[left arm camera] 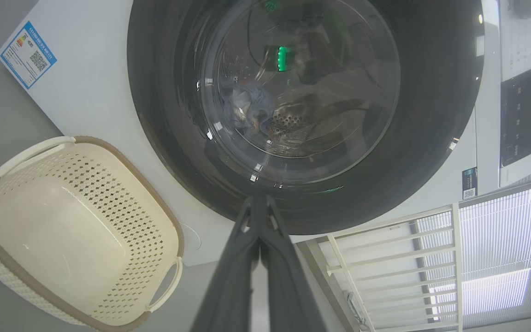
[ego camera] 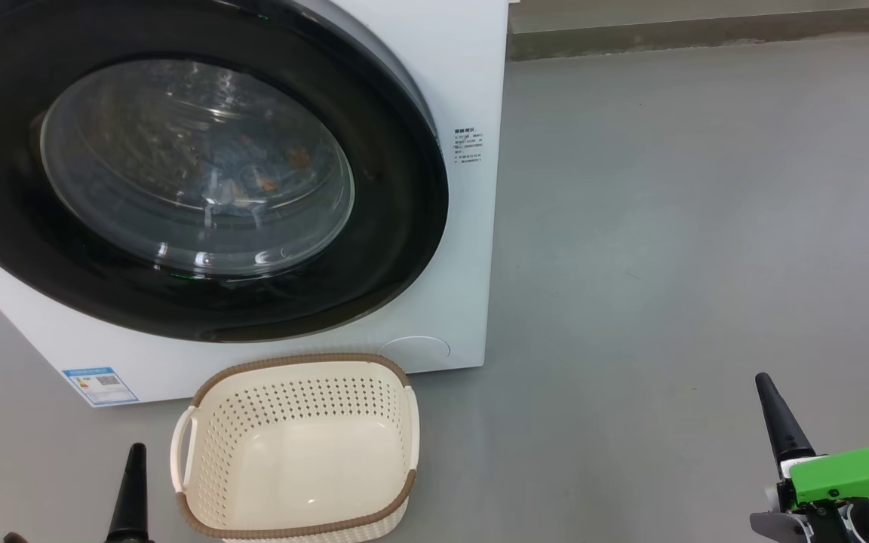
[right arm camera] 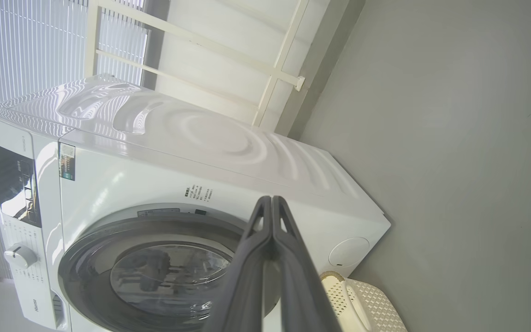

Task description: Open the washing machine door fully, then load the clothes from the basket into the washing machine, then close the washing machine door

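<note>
Before the washer (ego camera: pixel 472 90), head view: the empty basket (ego camera: pixel 295 360) sits at 6 o'clock of the shut door (ego camera: pixel 178 151). The left claw (ego camera: pixel 136 456) and right claw (ego camera: pixel 766 388) hang low, clear of both. Left wrist: its closed, empty fingers face the clothes (left arm camera: pixel 247 103) behind glass, so loading seems done. Right wrist: that claw is pinched closed on nothing.

Grey floor (ego camera: pixel 668 226), a white rail frame (left arm camera: pixel 455 258) and window blinds (left arm camera: pixel 500 230).
</note>
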`<state>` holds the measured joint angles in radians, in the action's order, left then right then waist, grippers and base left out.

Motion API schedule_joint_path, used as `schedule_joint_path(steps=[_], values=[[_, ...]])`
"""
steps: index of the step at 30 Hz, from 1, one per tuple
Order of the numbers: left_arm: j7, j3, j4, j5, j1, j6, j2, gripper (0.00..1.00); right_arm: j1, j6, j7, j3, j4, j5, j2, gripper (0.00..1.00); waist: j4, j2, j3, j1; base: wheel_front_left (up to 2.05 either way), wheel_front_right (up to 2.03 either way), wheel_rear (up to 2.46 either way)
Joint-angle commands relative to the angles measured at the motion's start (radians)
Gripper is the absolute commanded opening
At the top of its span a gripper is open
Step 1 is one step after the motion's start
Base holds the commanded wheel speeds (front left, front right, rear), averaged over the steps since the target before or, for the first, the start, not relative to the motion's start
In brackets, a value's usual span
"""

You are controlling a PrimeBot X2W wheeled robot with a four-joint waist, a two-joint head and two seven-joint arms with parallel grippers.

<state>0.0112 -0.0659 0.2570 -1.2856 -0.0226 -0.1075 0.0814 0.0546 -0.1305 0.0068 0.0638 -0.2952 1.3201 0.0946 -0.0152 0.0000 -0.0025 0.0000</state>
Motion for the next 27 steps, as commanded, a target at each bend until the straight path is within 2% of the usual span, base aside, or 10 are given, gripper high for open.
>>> schedule_joint_path(steps=[1,27], values=[[0.009,-0.028,-0.031,-0.029,-0.045,0.002,0.011,0.00,0.048,0.000,0.009,-0.008,0.030,0.029,0.006,0.00,0.001,0.0000,0.000,0.0000,0.00,0.00,0.00],[0.086,-0.046,-0.042,-0.270,-0.080,0.009,-0.024,0.00,0.064,0.000,0.084,0.033,0.038,0.248,-0.029,0.00,0.013,0.0000,0.001,0.0000,0.00,0.00,0.00]])
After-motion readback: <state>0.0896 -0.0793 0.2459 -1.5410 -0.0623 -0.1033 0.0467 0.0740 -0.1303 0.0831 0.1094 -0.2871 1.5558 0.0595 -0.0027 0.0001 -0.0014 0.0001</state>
